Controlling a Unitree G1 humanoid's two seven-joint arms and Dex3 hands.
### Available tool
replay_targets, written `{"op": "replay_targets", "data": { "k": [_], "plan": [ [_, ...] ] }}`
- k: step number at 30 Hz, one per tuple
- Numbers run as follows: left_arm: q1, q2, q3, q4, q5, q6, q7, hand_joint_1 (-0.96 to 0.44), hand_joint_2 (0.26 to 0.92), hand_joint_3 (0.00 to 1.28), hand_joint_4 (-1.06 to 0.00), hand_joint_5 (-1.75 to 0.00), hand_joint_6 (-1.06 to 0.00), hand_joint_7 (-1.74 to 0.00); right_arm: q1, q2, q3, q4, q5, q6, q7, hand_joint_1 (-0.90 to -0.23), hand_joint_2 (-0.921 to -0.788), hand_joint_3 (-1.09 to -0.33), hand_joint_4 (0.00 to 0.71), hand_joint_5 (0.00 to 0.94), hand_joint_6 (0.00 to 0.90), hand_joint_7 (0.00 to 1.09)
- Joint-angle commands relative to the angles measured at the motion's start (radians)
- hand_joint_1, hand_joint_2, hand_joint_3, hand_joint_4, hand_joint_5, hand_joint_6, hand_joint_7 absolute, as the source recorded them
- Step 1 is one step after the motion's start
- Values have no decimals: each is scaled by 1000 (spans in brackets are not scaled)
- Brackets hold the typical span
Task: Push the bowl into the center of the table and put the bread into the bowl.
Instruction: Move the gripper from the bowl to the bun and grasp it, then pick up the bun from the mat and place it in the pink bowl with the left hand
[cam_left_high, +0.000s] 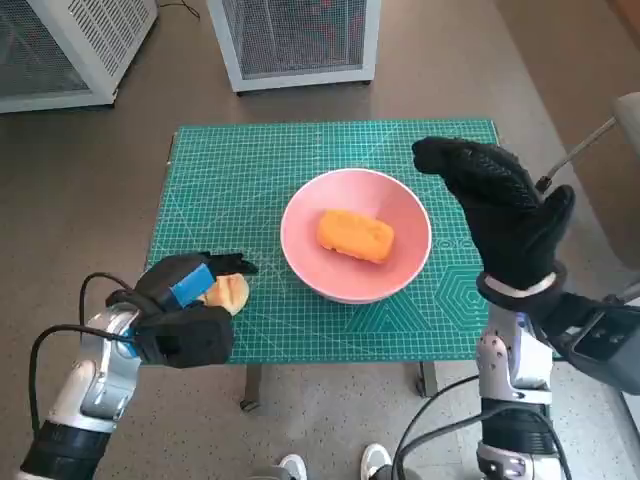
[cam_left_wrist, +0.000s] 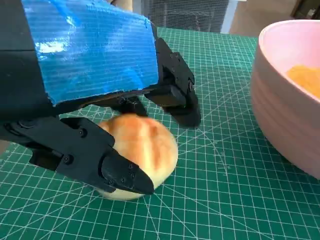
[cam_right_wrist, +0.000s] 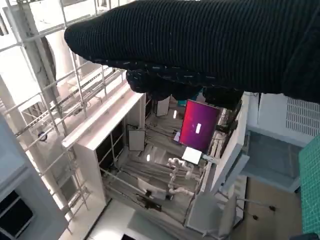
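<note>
Two pieces of food are on the green cutting mat (cam_left_high: 250, 170) that covers the small table, and the first lies at its left near edge: a round, pale golden bread roll (cam_left_high: 228, 293). The black left hand with blue tape (cam_left_high: 185, 300) is cupped over this roll, fingers on both its sides and closing on it, but the roll rests on the mat, so I judge the grasp is only being prepared. To the right, the pink round bowl (cam_left_high: 300, 255) stands near the middle of the mat, so the push seems done, and an orange block-shaped piece of bread (cam_left_high: 355, 235) lies inside it. Further right, the right hand in the black knitted glove (cam_left_high: 505, 215) is raised beside the bowl, fingers apart and holding nothing, probably kept away to give room.
</note>
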Motion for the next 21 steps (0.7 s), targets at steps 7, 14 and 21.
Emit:
{"op": "replay_targets", "data": {
  "k": [7, 14, 21],
  "plan": [
    [25, 41, 70, -152, -38, 25, -49, 3, 920, 70, -717, -1122, -594, -1213, 19, 3, 1, 9, -11, -10, 0, -544, -921, -538, 391, 4, 0, 617],
    [24, 44, 156, -269, -75, 35, -41, 3, 920, 48, -747, -1082, -615, -1199, 17, 5, 1, 14, -10, -14, 2, -547, -921, -538, 395, 5, 0, 616],
    [-11, 36, 225, -366, -92, 49, -22, 3, 920, 40, -762, -1070, -619, -1189, 10, 3, -1, 29, -6, -21, 9, -546, -921, -542, 397, 5, -1, 613]
  ]
}}
